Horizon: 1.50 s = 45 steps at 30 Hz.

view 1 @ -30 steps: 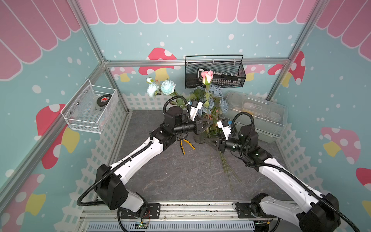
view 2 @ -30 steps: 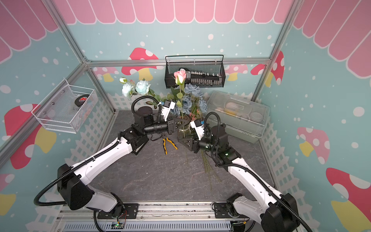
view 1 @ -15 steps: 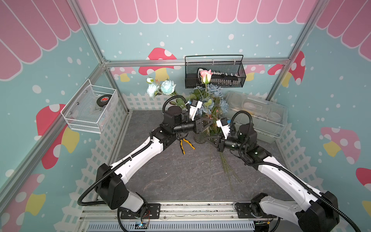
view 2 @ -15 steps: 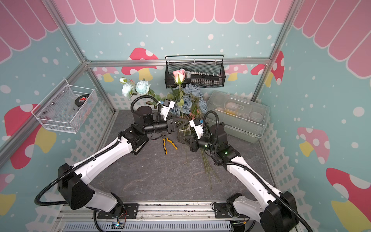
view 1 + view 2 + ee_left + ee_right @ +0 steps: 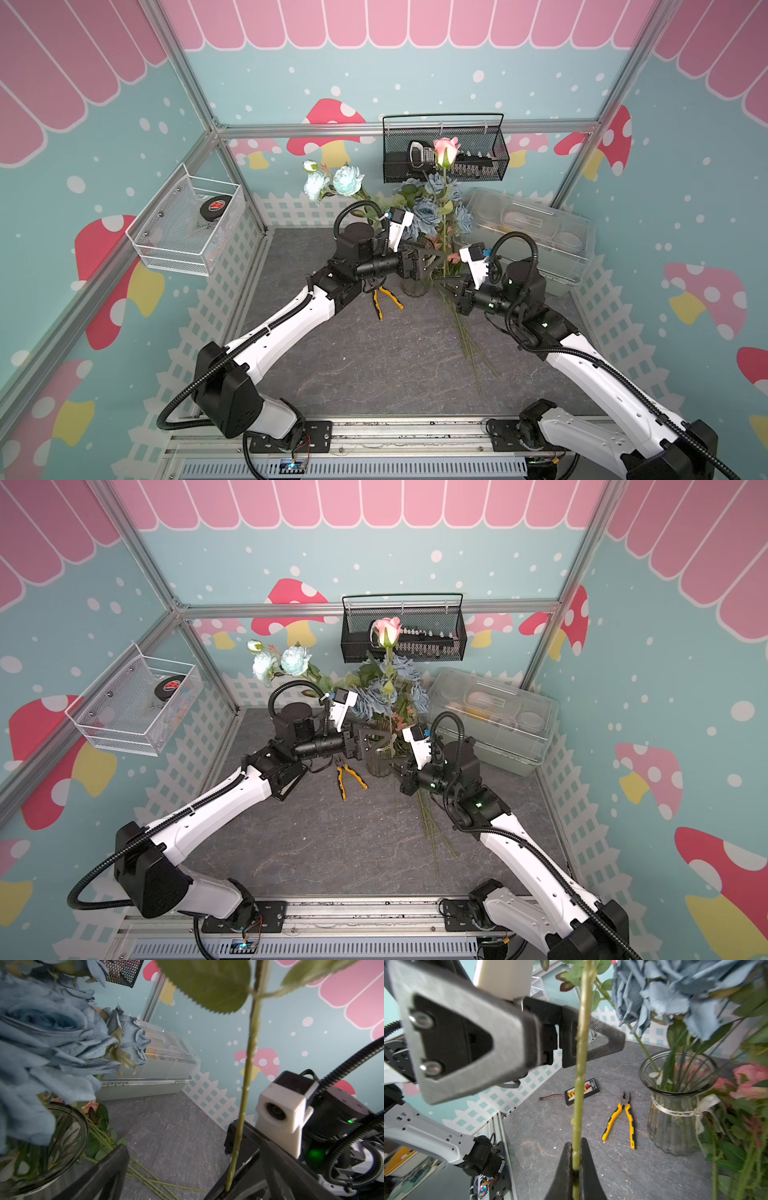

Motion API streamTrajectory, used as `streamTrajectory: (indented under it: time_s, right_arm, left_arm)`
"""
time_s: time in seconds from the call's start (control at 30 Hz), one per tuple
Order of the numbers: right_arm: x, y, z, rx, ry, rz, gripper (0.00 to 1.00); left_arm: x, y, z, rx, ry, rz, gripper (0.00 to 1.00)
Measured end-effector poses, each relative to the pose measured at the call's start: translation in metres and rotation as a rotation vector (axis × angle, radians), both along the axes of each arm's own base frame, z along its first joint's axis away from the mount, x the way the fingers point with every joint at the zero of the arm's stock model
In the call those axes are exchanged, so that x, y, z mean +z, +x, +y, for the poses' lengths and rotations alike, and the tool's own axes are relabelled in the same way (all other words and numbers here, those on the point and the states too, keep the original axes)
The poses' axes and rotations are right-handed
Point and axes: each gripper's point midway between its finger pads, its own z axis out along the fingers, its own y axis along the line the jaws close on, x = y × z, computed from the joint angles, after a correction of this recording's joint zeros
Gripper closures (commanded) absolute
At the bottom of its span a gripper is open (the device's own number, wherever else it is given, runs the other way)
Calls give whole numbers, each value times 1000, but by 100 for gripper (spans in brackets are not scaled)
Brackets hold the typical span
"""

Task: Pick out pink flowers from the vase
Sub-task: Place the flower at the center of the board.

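Right gripper [image 5: 576,1147] clamped on stem of upright pink rose [image 5: 446,147], just right of vase [image 5: 413,286], left gripper [image 5: 434,259] spread open around same stem, vase at far centre of table [image 5: 353,365], other pink flowers [image 5: 749,1082] lying beside it

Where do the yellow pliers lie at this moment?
In both top views the yellow pliers lie flat on the grey table, just beside the vase, on the robot's left of it.
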Motion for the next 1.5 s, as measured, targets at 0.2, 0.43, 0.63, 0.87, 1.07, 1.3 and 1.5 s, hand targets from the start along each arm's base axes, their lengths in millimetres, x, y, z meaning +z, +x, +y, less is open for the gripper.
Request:
streamTrajectory:
  time_s: [0.2,0.43,0.63,0.87,1.07,1.3,1.5]
  right_arm:
    - [2,22,-29,-211,-85,-19,100]
    - [-26,41,-67,-448,-215,41,100]
    - [-48,52,-90,-573,-312,86,100]
    - [-75,69,-114,-689,-416,151,100]
    - [-104,79,-120,-723,-490,215,100]
    - [-150,90,-114,-703,-566,314,100]
    - [-198,96,-103,-648,-622,417,100]
  left_arm:
    - [0,-8,24,99,-8,-56,1]
    - [8,-14,48,207,-31,-150,1]
    - [8,-15,65,299,-37,-199,1]
    - [14,-22,77,363,-52,-258,1]
    - [22,-24,81,392,-57,-287,1]
    - [17,-22,84,413,-45,-284,1]
    - [14,-23,88,423,-39,-286,1]
